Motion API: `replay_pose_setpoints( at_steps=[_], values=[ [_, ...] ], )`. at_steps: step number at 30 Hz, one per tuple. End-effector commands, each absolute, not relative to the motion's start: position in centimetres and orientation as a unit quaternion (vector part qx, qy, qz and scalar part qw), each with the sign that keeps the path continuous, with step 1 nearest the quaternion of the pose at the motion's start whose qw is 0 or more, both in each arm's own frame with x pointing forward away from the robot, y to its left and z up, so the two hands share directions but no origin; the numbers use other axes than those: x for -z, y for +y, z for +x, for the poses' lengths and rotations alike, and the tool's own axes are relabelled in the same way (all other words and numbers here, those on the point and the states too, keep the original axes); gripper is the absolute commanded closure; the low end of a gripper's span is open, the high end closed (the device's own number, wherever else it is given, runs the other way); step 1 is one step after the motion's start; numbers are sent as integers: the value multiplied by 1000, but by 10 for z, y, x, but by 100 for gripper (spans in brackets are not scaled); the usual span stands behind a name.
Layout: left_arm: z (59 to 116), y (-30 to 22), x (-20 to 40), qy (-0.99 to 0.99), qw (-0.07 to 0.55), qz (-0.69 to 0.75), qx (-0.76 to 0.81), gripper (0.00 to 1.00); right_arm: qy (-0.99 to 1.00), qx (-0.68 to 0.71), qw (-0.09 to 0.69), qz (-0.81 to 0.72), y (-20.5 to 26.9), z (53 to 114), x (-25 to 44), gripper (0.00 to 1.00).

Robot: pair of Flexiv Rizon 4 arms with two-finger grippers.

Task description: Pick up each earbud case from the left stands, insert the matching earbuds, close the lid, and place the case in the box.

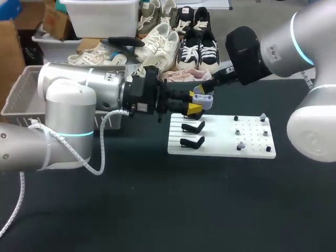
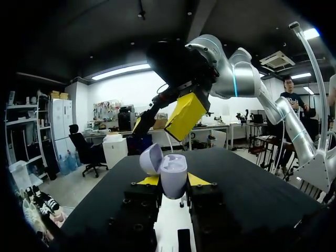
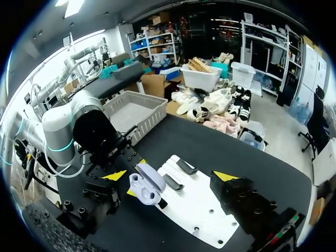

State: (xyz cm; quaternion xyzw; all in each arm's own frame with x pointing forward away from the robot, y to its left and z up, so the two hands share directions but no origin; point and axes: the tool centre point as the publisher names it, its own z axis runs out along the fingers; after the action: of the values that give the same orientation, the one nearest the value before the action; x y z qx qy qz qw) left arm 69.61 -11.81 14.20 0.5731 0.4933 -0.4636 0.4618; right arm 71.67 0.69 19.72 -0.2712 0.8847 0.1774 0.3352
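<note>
L end effector (image 2: 173,181) clamped, R end effector (image 3: 171,176) spread

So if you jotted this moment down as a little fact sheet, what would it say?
held item: small lavender plastic earbud case, lid hinged open
left jaws: shut on the case from both sides, holding it above the board
right jaws: open, close by the case, not gripping it
board: flat white pegboard lying on the black table
stands: black stands on the board's left side, the visible ones empty
box: grey mesh basket at the table's far left, behind the left arm
</note>
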Motion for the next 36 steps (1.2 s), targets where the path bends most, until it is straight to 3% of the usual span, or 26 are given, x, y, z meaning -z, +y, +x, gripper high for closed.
replay_pose_setpoints(
  at_steps=[1, 11, 21, 36],
  values=[
    [697, -118, -142, 493, 462, 573, 464, 100, 896, -87, 360, -247, -11, 705, -208, 0],
    [697, -118, -142, 493, 462, 573, 464, 100, 919, 68, 325, -213, -77, 708, -203, 0],
    [697, -118, -142, 493, 462, 573, 464, 100, 934, 207, 209, -204, -123, 723, -155, 0],
    [697, -118, -142, 493, 462, 573, 464, 100, 950, 232, 127, -167, -149, 750, -95, 0]
  ],
)
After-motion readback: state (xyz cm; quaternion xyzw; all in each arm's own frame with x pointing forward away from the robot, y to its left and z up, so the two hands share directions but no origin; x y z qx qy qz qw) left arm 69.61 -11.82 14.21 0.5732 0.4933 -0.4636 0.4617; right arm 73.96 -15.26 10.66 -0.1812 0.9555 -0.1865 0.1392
